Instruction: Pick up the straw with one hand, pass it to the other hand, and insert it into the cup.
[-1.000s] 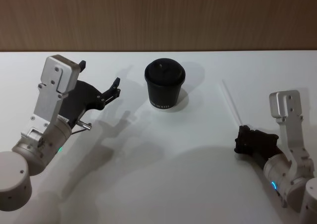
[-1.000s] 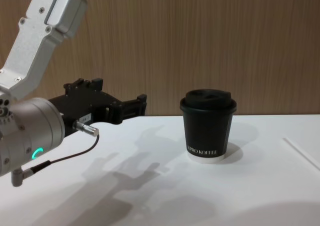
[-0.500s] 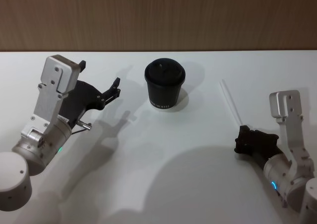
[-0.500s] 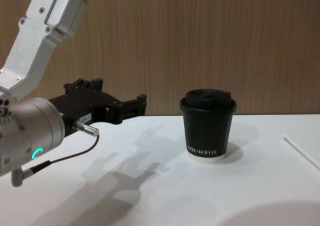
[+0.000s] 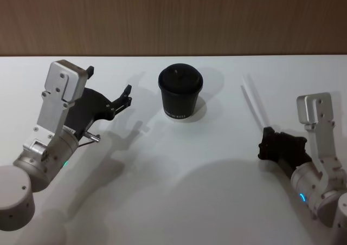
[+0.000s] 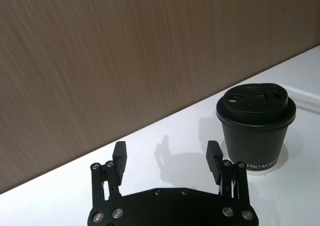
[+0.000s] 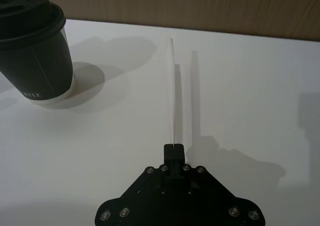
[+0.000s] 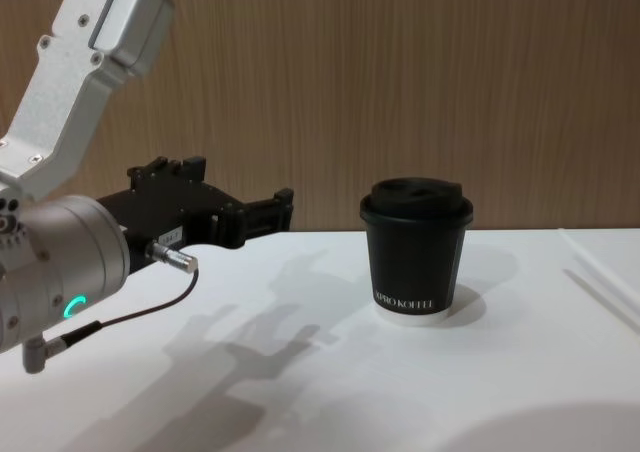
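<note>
- The all-black blocky right end effector point(image 7: 174, 147), to the right of the small black lidded paper cup point(image 5: 180, 93) and nearer the robot, is clenched on the near end of the long thin white straw point(image 7: 173, 86).
- Gripping at the end leaves nearly the full length free, which I judge suits a handover.
- The straw points away from the robot, roughly level with the cup's right side and well apart from it.
- Its shadow lies separate from it on the white tabletop point(image 5: 179, 163), so I judge the free end is clear of the surface.
- The slender black left end effector point(image 6: 167, 153), with a silver wrist, hangs left of the cup with its fingers spread and empty. It appears placed to receive.
- The cup stands upright with its lid on, between the two arms, and insertion is not yet begun.
- The right wrist view alone confirms the closed grip and the gap between straw and shadow.
- The head view alone shows both arms relative to the cup.
- The left wrist view shows the lid's openings.
</note>
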